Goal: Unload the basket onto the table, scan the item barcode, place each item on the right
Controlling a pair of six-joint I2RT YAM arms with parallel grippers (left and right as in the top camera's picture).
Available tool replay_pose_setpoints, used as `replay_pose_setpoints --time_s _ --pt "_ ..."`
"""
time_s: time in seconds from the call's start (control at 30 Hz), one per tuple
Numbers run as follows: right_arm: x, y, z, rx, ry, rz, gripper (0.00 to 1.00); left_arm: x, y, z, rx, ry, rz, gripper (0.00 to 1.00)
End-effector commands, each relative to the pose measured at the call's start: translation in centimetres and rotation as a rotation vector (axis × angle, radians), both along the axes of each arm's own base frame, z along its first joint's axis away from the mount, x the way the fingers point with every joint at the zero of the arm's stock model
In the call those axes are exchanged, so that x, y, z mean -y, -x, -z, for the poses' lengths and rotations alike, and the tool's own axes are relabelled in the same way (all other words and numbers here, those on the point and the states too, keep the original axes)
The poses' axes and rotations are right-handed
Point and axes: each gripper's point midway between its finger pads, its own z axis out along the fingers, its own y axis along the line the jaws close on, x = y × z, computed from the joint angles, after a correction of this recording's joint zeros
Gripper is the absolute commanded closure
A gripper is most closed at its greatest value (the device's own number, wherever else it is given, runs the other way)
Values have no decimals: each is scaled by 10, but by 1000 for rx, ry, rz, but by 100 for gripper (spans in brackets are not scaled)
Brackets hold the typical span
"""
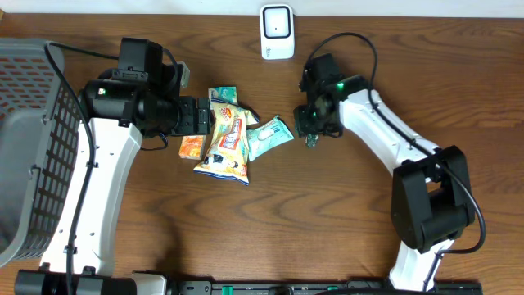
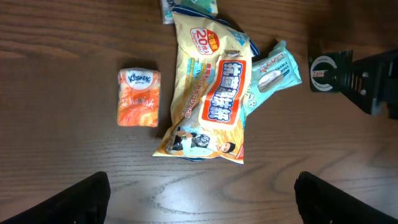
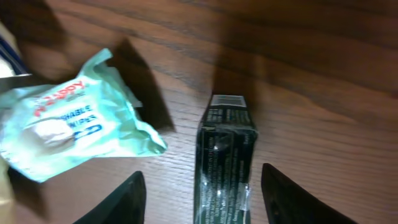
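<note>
Right gripper [image 3: 202, 172] sits partly open over the small dark glossy box [image 3: 225, 140], a finger on each side, not gripping it. The box lies flat on the brown wooden worktop [image 3: 323, 74] beside a mint-green wipes pack [image 3: 68, 124].

orange tissue pack [image 2: 138, 98] left of yellow snack bag [image 2: 211, 93] | teal wipes pack [image 2: 275, 67] against bag's right edge | left claw [image 2: 202, 182] agape

1. Table [image 1: 327, 221] under me: dark brown, streaky wood grain.
2. Snack bag [image 2: 208, 93]: I've got yellow, a red-and-white panel, and cartoon figures at the bottom.
3. Tissue pack [image 2: 138, 98]: orange, with a white top and blue lettering.
4. Wipes [image 3: 62, 127]: pale mint green, white label.
5. Box [image 3: 225, 155]: glossy blackish green to my eye, with a pale striped label on its end.
6. Scanner [image 1: 277, 31]: white, dark window.
7. Basket [image 1: 33, 139]: grey mesh.
</note>
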Motion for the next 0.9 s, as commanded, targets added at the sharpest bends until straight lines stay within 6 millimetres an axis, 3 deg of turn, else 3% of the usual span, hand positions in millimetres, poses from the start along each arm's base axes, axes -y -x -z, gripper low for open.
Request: replay_pose_setpoints --time_s 0.0,0.47,0.53,0.6,0.63,0.73,0.87 --pt "16 -10 -6 53 87 70 52 0 1 5 -13 1 14 6" --pt "13 4 16 11 57 54 58 0 1 5 -13 1 14 6" --pt "14 5 18 10 59 55 64 0 1 5 -13 1 14 6" --pt "13 3 17 16 55 57 79 0 1 5 -13 1 14 6" --pt "12 3 16 16 45 57 85 0 1 5 -13 1 14 6" --pt "7 3 10 6 -14 55 87 0 1 5 -13 1 14 6" --pt "3 3 -19 -14 -204 61 90 0 1 5 -13 1 14 6"
